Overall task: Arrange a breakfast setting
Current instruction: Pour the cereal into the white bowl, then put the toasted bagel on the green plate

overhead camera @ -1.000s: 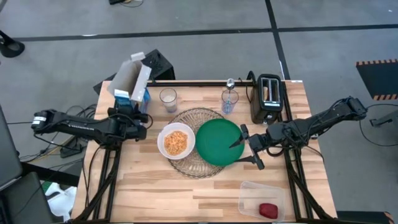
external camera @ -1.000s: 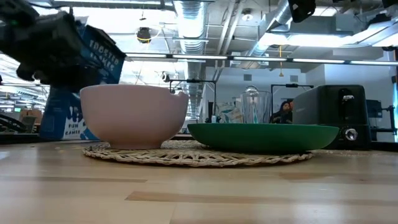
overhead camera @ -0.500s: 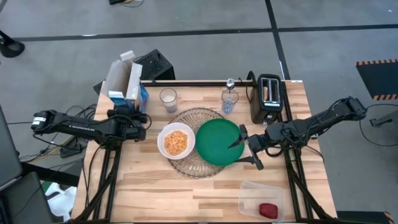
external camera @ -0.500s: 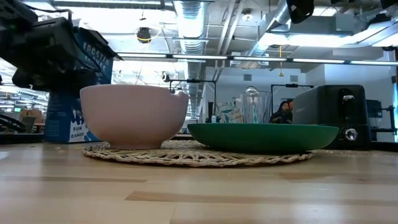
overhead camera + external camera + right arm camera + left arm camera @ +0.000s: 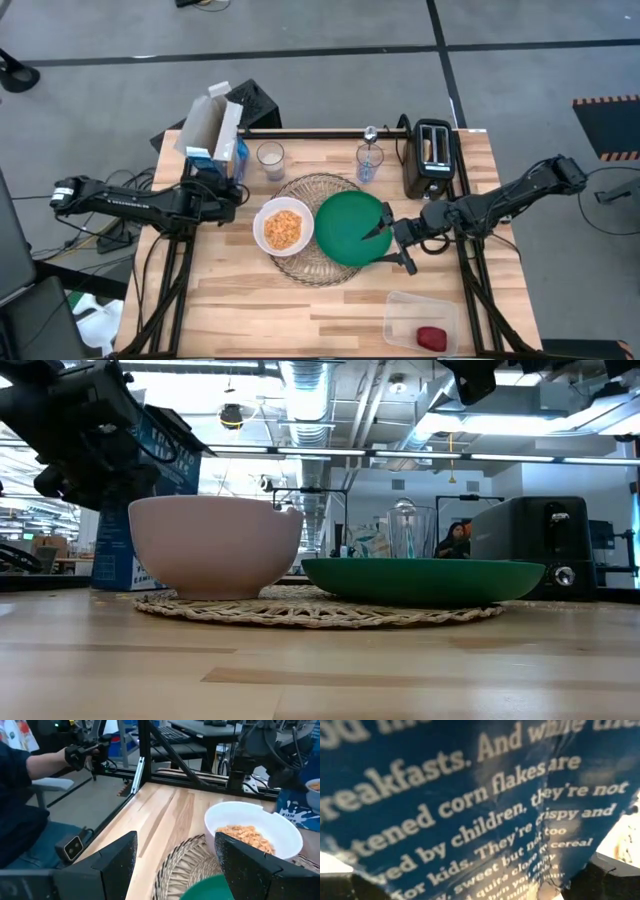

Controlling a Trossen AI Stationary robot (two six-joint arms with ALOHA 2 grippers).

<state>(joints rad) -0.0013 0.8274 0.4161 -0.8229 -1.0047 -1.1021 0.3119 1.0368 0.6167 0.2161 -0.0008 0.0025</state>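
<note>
Left gripper [image 5: 217, 189] sits at the worktop's [image 5: 240, 300] far left corner, pressed up to the blue-and-white cereal box [image 5: 215, 138]. In the left wrist view the box's printed side [image 5: 470, 805] fills nearly everything. Whether the gripper clamps the box or merely stands against it cannot be told. From above, the box stands upright with its top flaps open. It is just beside the white bowl [image 5: 283, 227], which holds cereal, so I judge the pouring done and the box parked upright.

Right gripper [image 5: 391, 246] hovers at the near right rim of the green plate [image 5: 348, 225]. Its jaws are spread and hold nothing. Its wrist view looks between them across the plate towards the bowl [image 5: 255, 832]. It seems to wait there, close to the setting but clear of the left arm's work.

Bowl and plate sit side by side, touching, on the round wicker mat [image 5: 322, 186], which serves as the centre of the setting. One clear glass [image 5: 270, 159] stands behind the bowl. Another glass [image 5: 368, 163], behind the plate, has a spoon [image 5: 370, 134] standing in it. The black toaster [image 5: 432, 158] is at the far right edge.

The small red apple [image 5: 431, 337] lies in the clear plastic tub [image 5: 408, 308] at the near right corner, well apart from the plate. It probably has yet to be served. No bagel shows.
</note>
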